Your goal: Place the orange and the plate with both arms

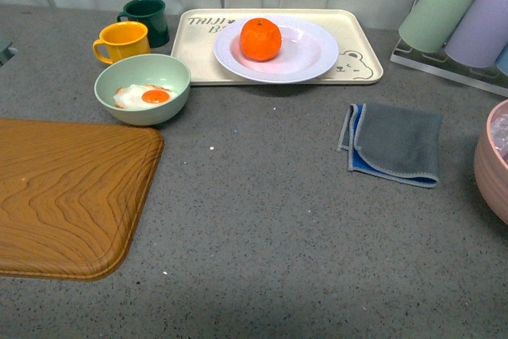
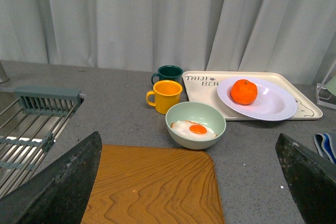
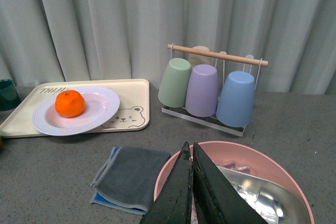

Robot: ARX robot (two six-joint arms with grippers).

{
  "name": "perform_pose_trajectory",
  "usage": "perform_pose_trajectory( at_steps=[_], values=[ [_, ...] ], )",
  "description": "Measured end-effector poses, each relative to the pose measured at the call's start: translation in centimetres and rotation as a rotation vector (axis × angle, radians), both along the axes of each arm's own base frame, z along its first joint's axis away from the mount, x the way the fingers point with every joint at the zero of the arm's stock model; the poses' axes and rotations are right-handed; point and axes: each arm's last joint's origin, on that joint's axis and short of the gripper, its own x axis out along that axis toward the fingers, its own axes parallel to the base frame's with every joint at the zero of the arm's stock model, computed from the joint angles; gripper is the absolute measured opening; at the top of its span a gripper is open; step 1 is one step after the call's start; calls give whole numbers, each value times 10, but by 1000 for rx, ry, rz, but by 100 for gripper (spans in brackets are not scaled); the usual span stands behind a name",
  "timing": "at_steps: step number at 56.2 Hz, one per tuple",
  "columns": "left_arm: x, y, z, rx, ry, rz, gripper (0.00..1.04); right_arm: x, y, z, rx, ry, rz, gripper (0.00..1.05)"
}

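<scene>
Orange [image 1: 260, 39] sits on the white plate [image 1: 305, 57], toward the plate's left side, and the plate rests on the cream bear tray [image 1: 361, 69] at the far edge of my grey worktop [image 1: 262, 220]. My left tool [image 2: 191, 182] is spread wide with nothing between its fingers [image 2: 58, 182]; it hangs above the wooden board [image 1: 63, 188] on the left of the worktop. My right tool [image 3: 192, 184] is closed with its fingers pressed together and holds nothing; it hovers over the pink bowl [image 3: 236, 156]. Just left of the tray stand a yellow mug [image 1: 123, 41] and a dark green mug [image 1: 147, 17], with a green bowl [image 1: 143, 89] holding a fried egg [image 1: 147, 97] in front of them. A folded grey cloth [image 1: 397, 144] lies on the worktop to the right.
</scene>
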Motion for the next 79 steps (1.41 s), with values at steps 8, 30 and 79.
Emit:
perform_pose_trajectory(
  at_steps=[8, 30, 79],
  values=[
    [0, 0, 0, 0, 0, 0, 98, -5, 0, 2, 0, -6, 0, 1],
    [0, 0, 0, 0, 0, 0, 98, -17, 0, 4, 0, -14, 0, 1],
    [0, 0, 0, 0, 0, 0, 98, -37, 0, 0, -1, -8, 2, 15]
  ],
)
